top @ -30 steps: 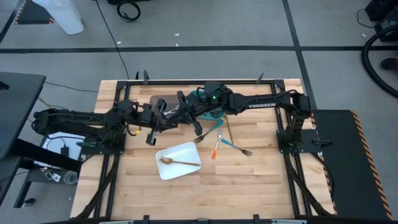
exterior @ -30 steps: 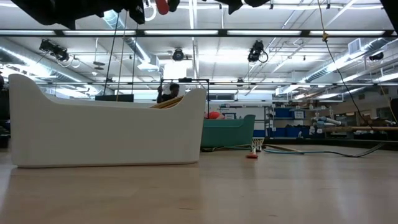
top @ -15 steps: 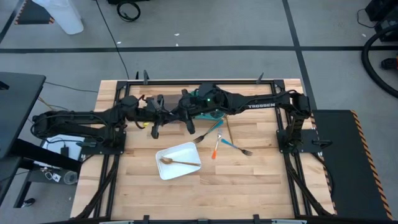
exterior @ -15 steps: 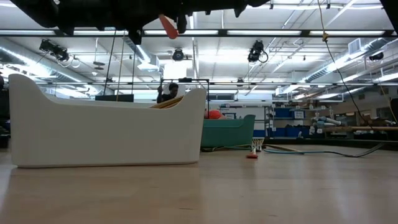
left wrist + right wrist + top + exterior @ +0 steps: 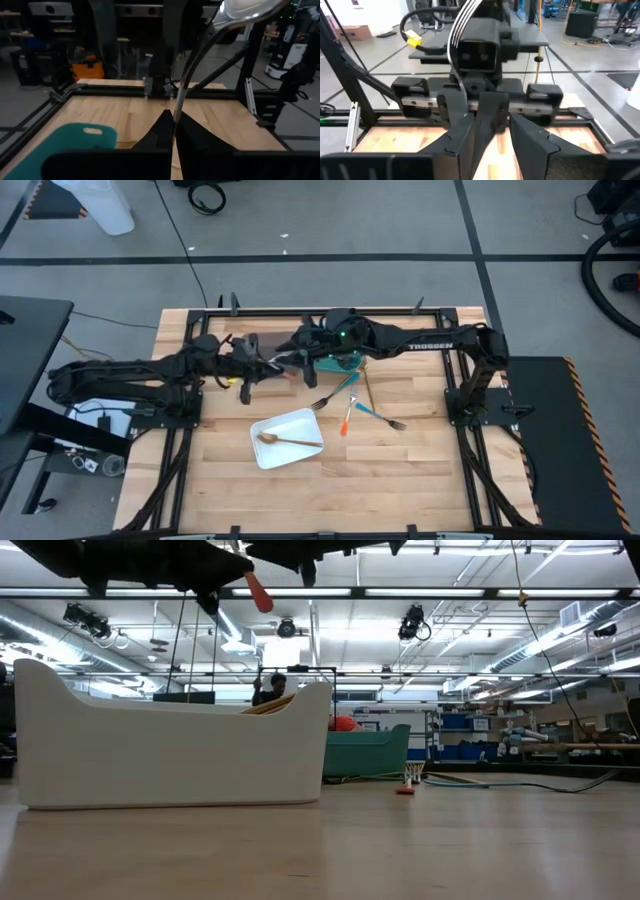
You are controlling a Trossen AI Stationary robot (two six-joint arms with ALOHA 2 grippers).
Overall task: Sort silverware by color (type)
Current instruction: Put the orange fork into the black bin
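The left gripper [image 5: 262,364] is clamped on a fork [image 5: 200,45]: in its wrist view the two dark fingers [image 5: 162,131] press together around the slim metal stem, and the shiny head rises above them. The right gripper [image 5: 300,358] meets it nose to nose over the back of the table. In the right wrist view its fingers [image 5: 492,117] stand narrowly parted around the other claw's tip, though whether they grip the utensil there is hard to make out. The low view shows an orange handle end [image 5: 258,592] hanging from the dark grippers, high above the table.

The white square tray [image 5: 262,455] sits toward the front of the table and holds one gold spoon [image 5: 290,441] lying across it. Behind the right arm a teal bin [image 5: 347,364] peeks out (mostly hidden from above); the low view shows something orange [image 5: 344,724] inside it.

On the bare wood right of the tray lie loose pieces — a fork with a teal handle [image 5: 334,392], an orange-handled piece [image 5: 347,417], a gold piece [image 5: 367,389] and a second teal-handled fork [image 5: 380,417], all close together.

Since a second ago both grippers have come down a little and shifted slightly toward the rear of the table, and the orange handle has swung from upright to a slant.
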